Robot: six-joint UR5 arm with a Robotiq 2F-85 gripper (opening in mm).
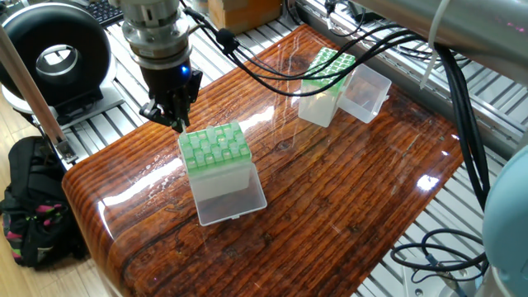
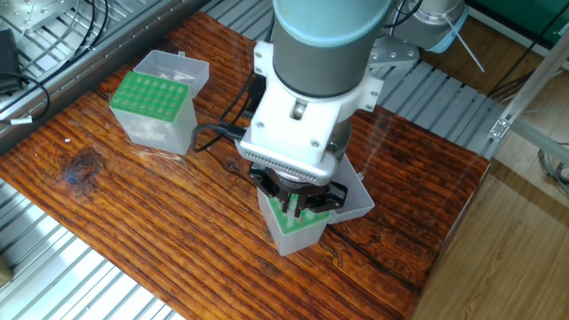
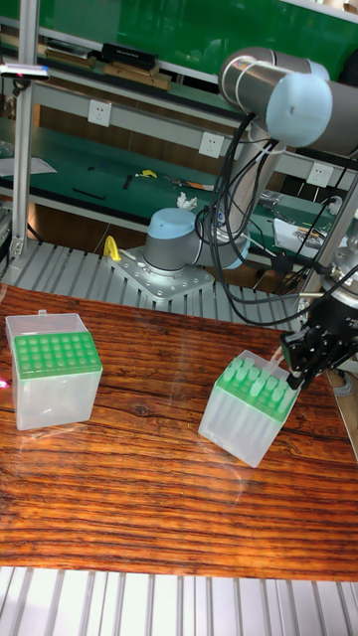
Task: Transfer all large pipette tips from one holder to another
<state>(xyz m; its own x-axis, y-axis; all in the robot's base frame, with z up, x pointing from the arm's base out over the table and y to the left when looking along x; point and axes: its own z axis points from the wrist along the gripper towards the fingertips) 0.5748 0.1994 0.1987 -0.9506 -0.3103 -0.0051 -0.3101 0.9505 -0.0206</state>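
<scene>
Two clear holders with green tops stand on the wooden table. The near holder (image 1: 216,148) (image 2: 293,227) (image 3: 254,399) carries several whitish large pipette tips (image 3: 261,378) upright in its rack. My gripper (image 1: 176,124) (image 2: 293,204) (image 3: 295,377) hangs over one corner of that holder. Its fingers are drawn close together on a thin whitish tip end, most of which they hide. The far holder (image 1: 324,68) (image 2: 151,96) (image 3: 55,358) shows only dark holes in its green top.
The far holder's clear lid (image 1: 367,91) lies open beside it, and the near holder's lid (image 1: 231,202) is folded down. Black cables (image 1: 272,74) hang over the table. A backpack (image 1: 33,210) and a black round device (image 1: 58,54) sit past the table's left edge.
</scene>
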